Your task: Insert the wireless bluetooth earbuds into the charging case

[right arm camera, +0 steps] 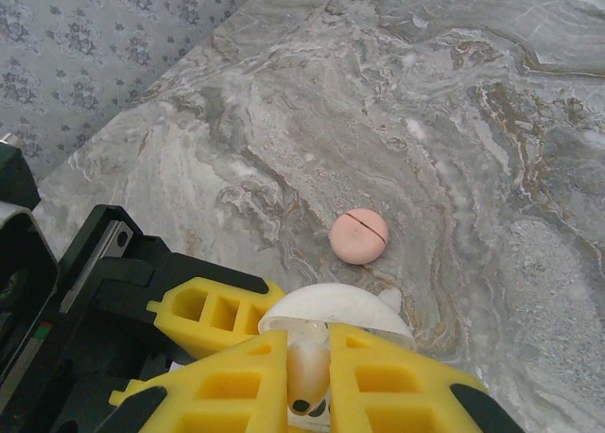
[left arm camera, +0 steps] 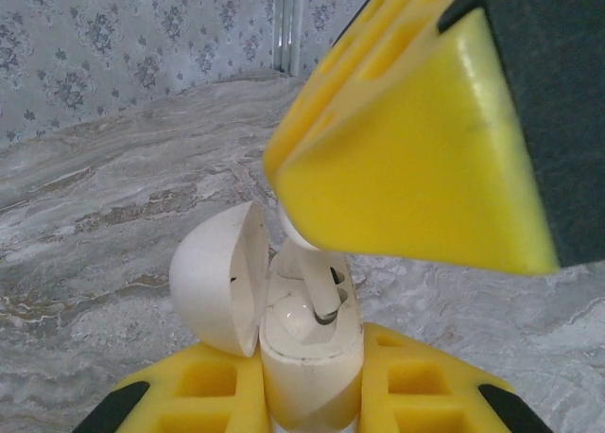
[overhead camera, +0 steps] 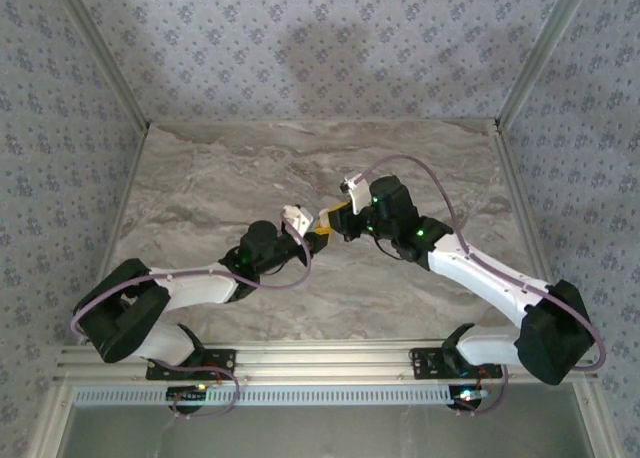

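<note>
My left gripper (left arm camera: pixel 310 393) is shut on the white charging case (left arm camera: pixel 312 357) and holds it upright above the table. The case's domed lid (left arm camera: pixel 217 277) is swung open to the left. My right gripper (right arm camera: pixel 307 357) is shut on one whitish earbud (right arm camera: pixel 305 369). It hangs over the case with the earbud's stem (left arm camera: pixel 319 286) reaching down into the open well. The two grippers meet at mid-table, left gripper (overhead camera: pixel 303 234) and right gripper (overhead camera: pixel 338 222). A small whitish piece (right arm camera: pixel 390 298) lies on the table beyond the lid; I cannot tell whether it is the other earbud.
A salmon-pink round disc with a dark seam (right arm camera: pixel 359 236) lies on the marble table (right arm camera: pixel 492 121) just beyond the grippers. Patterned walls (overhead camera: pixel 320 48) and metal posts close in the table at the back and sides.
</note>
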{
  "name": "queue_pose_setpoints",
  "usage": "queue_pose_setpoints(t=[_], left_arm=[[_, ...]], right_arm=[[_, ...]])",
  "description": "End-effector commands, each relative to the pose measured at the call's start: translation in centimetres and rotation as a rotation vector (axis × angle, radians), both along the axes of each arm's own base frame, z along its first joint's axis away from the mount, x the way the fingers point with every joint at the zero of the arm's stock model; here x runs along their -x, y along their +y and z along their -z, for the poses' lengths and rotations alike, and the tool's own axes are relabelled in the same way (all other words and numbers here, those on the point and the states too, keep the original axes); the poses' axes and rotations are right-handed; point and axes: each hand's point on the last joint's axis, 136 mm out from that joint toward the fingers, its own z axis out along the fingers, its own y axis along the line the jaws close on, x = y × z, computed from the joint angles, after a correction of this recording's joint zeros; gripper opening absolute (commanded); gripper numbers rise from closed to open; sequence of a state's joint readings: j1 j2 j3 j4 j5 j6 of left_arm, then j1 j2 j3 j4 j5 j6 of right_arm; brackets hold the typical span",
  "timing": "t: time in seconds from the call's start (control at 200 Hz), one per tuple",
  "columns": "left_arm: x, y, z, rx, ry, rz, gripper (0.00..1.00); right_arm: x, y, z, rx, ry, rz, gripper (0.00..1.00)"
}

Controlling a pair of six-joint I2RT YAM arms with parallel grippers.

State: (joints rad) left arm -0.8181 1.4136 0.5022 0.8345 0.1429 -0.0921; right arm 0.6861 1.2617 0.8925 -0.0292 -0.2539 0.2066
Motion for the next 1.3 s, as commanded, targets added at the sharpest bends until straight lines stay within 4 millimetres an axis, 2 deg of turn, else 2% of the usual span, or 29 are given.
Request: queue_pose_setpoints(t=[0.0, 0.56, 0.795, 1.069, 1.294], left_arm=[[-0.4, 0.0, -2.7, 0.069, -0.046, -0.016, 0.1], [-0.2, 0.1, -3.3, 0.075, -0.058, -0.011, 0.1], [-0.3, 0.2, -3.3, 0.07, -0.06, -0.013, 0.1], [-0.3, 0.2, -3.3, 0.068, -0.061, -0.013, 0.1], [-0.2, 0.3, -3.4, 0.07, -0.063, -0.017, 0.1]], right_arm=[[1.3, 0.4, 0.3, 0.015, -0.008, -0.05, 0.15], [2.1, 0.3, 1.8, 0.069, 0.012, -0.061, 0.15], [1.5, -0.4, 2.1, 0.097, 0.014, 0.012, 0.15], [2.1, 0.2, 1.9, 0.081, 0.008, -0.022, 0.15], [1.8, -0.2, 2.1, 0.077, 0.031, 0.041, 0.15]])
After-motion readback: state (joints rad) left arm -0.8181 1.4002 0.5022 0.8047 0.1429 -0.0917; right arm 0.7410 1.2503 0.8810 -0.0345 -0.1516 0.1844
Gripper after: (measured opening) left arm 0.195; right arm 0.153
